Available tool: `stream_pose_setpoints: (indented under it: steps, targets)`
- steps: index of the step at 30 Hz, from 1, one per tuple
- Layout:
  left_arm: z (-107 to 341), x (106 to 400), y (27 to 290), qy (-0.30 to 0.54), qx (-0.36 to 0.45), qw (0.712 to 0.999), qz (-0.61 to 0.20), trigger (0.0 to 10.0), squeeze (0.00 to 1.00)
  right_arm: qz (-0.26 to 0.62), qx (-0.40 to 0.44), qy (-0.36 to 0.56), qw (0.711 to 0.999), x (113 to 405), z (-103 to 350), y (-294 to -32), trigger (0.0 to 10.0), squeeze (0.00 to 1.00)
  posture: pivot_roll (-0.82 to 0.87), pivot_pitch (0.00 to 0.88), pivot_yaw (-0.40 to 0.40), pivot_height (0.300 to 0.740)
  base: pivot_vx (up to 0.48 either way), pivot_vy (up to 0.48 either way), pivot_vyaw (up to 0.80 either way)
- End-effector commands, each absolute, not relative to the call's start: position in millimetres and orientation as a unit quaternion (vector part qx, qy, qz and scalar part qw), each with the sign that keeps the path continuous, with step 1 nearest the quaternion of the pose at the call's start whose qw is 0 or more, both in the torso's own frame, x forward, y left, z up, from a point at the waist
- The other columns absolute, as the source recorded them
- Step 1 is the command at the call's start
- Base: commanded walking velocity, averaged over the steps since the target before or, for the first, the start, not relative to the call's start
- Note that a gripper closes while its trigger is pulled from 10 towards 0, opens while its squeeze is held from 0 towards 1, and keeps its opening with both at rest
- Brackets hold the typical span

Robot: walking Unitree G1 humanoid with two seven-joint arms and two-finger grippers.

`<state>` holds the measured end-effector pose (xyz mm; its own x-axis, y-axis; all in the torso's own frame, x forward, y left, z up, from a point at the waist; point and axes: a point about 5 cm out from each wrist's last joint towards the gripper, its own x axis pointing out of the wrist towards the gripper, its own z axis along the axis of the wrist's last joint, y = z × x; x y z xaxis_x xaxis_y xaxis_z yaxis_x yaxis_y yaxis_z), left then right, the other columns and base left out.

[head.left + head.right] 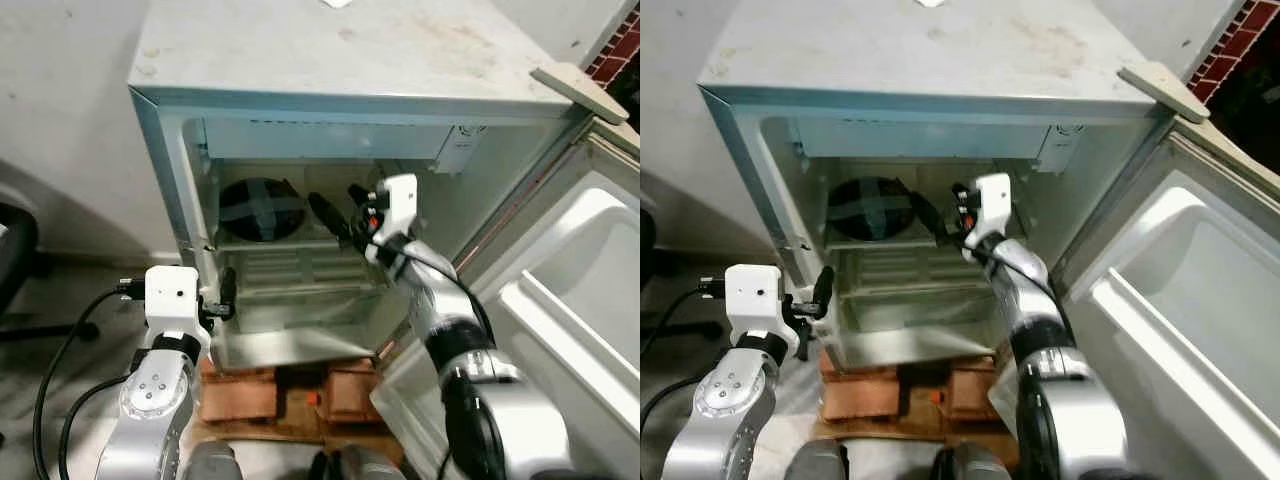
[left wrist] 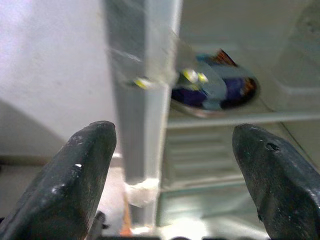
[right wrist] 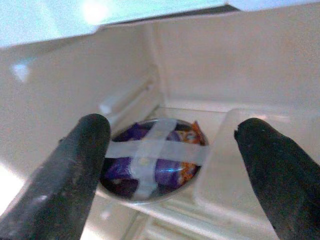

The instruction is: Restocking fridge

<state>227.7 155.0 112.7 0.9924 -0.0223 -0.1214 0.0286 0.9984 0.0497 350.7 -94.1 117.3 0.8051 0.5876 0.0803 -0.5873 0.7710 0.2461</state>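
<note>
Head views: small fridge [image 1: 340,60] has its door [image 1: 560,300] swung wide right, so the shelves are reachable. A taped bowl [image 1: 260,208] sits on the upper shelf [image 1: 285,244], far left.
Right wrist: right gripper [image 3: 172,165] spread open, empty, bowl just beyond its fingertips.
Left wrist: left gripper [image 2: 172,180] open too, by the fridge's left wall, probably just waiting.

The fridge [image 1: 340,60] stood wide open, its door [image 1: 560,300] swung aside. A taped bowl [image 1: 262,208] took the shelf's left; the space beside it lay free.
</note>
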Motion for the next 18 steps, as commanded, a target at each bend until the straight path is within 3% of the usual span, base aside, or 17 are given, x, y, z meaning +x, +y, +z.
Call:
stream_pose_setpoints:
  steps: [1, 8, 18]
  targets:
    - [109.5, 228.8, 155.0, 0.064, 0.026, 0.998, -0.015, 10.0, 0.00, 0.314, 0.136, -0.007, 0.940, 346.5, 120.0, -98.0, 10.0, 0.00, 0.16, 0.000, -0.087, 0.740, 0.000, 0.000, 0.00]
    - [106.3, 231.8, 159.2, 0.062, 0.037, 0.997, -0.017, 10.0, 0.00, 0.279, 0.111, -0.018, 0.954, 312.3, 103.6, -109.2, 10.0, 0.00, 0.15, 0.000, -0.067, 0.740, -0.312, 0.000, 0.00]
    - [105.5, 237.0, 158.1, 0.054, 0.041, 0.997, -0.026, 10.0, 0.00, 0.248, 0.116, -0.002, 0.962, 298.5, 105.7, -119.7, 10.0, 0.00, 0.13, 0.000, -0.057, 0.740, -0.364, 0.000, 0.00]
